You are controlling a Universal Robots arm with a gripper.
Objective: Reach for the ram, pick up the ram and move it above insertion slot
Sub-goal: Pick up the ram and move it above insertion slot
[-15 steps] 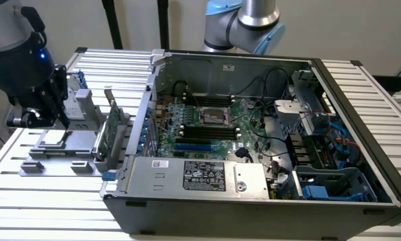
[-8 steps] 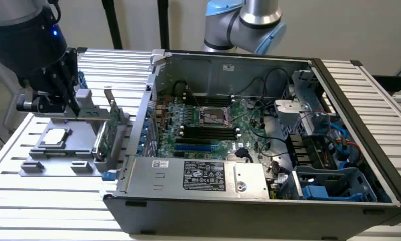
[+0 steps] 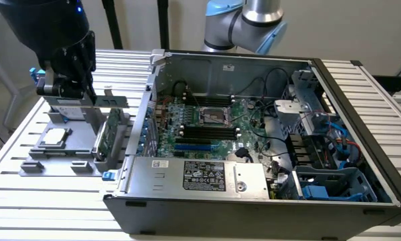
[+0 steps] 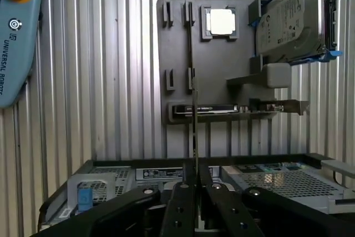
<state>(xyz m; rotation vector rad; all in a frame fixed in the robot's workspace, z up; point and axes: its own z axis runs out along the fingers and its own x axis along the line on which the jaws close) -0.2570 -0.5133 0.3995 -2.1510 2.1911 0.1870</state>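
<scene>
In the wrist view the ram [image 4: 194, 137] appears edge-on as a thin dark line that runs between my fingertips. My gripper [image 4: 196, 191] is shut on the ram. In the exterior view the black gripper [image 3: 68, 88] hangs well above the grey holder plate [image 3: 80, 135] at that view's left, outside the computer case. The motherboard's black insertion slots [image 3: 204, 131] lie inside the open case, far toward the exterior view's right of the gripper. I cannot make out the ram itself in the exterior view.
The grey holder plate [image 4: 222, 65] carries a processor chip [image 4: 222, 21], a silver hard drive [image 4: 291, 18] and a green card with a metal bracket [image 3: 110, 130]. The open case wall [image 3: 143, 115] stands between holder and motherboard. A teach pendant [image 4: 16, 31] lies on the slatted table.
</scene>
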